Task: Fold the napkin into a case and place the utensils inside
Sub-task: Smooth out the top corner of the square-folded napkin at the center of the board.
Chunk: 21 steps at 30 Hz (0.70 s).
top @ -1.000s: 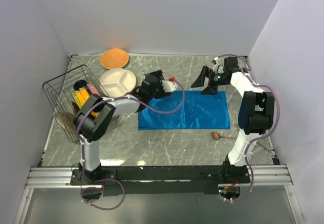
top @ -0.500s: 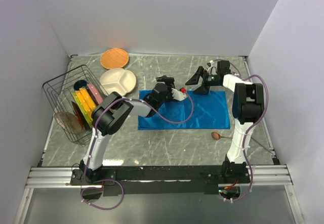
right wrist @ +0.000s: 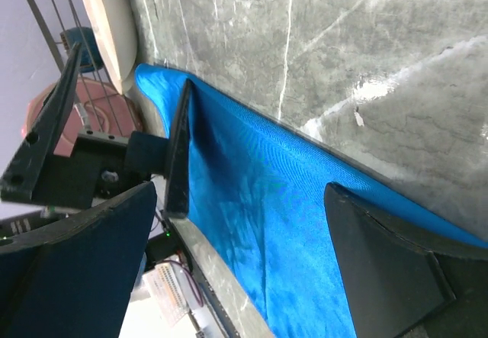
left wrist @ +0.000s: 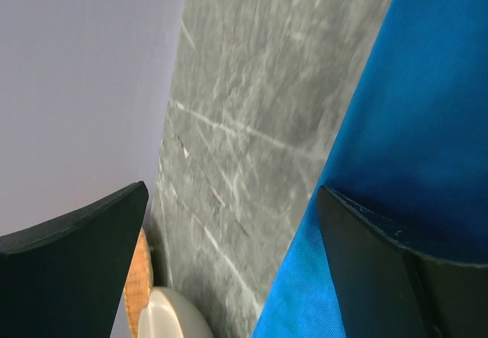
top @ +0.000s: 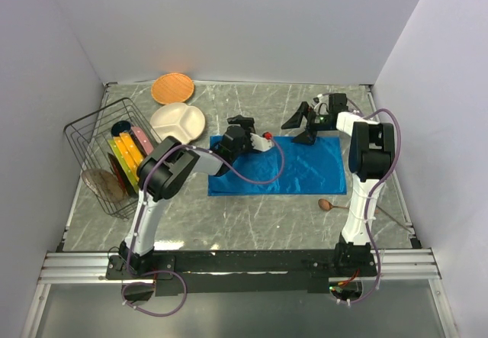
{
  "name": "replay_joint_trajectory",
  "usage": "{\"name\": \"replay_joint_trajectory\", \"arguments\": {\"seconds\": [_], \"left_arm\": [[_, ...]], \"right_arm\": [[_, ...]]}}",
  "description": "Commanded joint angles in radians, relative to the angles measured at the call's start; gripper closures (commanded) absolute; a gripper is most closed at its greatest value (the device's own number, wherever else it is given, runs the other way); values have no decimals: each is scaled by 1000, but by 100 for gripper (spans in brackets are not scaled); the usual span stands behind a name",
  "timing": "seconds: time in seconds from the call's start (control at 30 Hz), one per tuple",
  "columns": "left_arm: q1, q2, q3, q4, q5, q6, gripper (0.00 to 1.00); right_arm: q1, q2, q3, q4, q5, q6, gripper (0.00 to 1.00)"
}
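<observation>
Plain pale walls box in three sides. Grey marble-look bench (top: 252, 223) w/ white veins takes up the whole floor of the cell, w/ a patch of glare showing in the right wrist view.

Napkin (top: 305, 172) is the biggest item: bright blue, thin, slight sheen, fine weave. It lies flat as a wide rectangle mid-bench, btwn the two arms.

Wire basket (top: 90, 136), black, sits tilted at far left and holds coloured flat plates on edge. A brownish disc at its near side is hard to make out.

White divided plate (top: 177, 122), rounded, is near the napkin's far-left corner but apart from it. An orange round plate (top: 171, 88) w/ a woven look lies by the back wall.

Left pincer (top: 242, 124) is at the napkin's far-left edge, fingers wide apart and gripping nothing: one over cloth, one over bare bench. Right pincer (top: 302, 127) is at the far edge, right of centre, also spread wide and empty.

Wooden spoon (top: 325, 204), brown w/ a round bowl, lies on the bench just off the napkin's near-right corner. Its thin handle runs right, partly hidden behind the right arm.
</observation>
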Motion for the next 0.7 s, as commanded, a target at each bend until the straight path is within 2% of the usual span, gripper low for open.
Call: {"name": "replay_joint_trajectory", "arguments": {"seconds": [0.0, 0.4, 0.67], "left_arm": [[36, -47, -55, -27, -3, -1, 1], [117, -130, -159, -76, 5, 19, 1], [148, -223, -63, -212, 9, -83, 1]], "right_arm": [[-21, 30, 7, -32, 85, -34, 0], [-26, 42, 22, -47, 76, -24, 0], [-26, -14, 86, -95, 36, -75, 0]]}}
